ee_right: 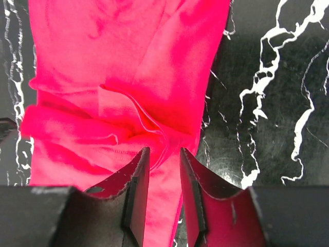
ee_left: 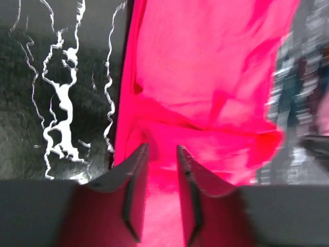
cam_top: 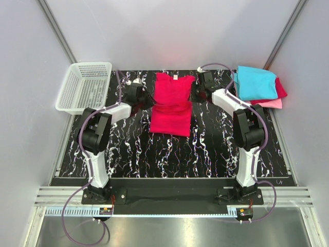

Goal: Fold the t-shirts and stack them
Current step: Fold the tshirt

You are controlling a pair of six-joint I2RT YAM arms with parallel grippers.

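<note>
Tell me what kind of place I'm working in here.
Probably a lab robot cell, not a home: plain grey panel walls on aluminium posts, a black marbled table, and the left arm and right arm bolted at its near edge.

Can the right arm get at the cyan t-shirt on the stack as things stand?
Probably yes. The cyan t-shirt tops the stack, nothing on it, close beside the right arm. The right pincer is at the red t-shirt, so it would have to swing over.

left gripper (ee_left: 162,150): low, jaws narrowly parted | right gripper (ee_right: 164,152): low, jaws narrowly parted
</note>
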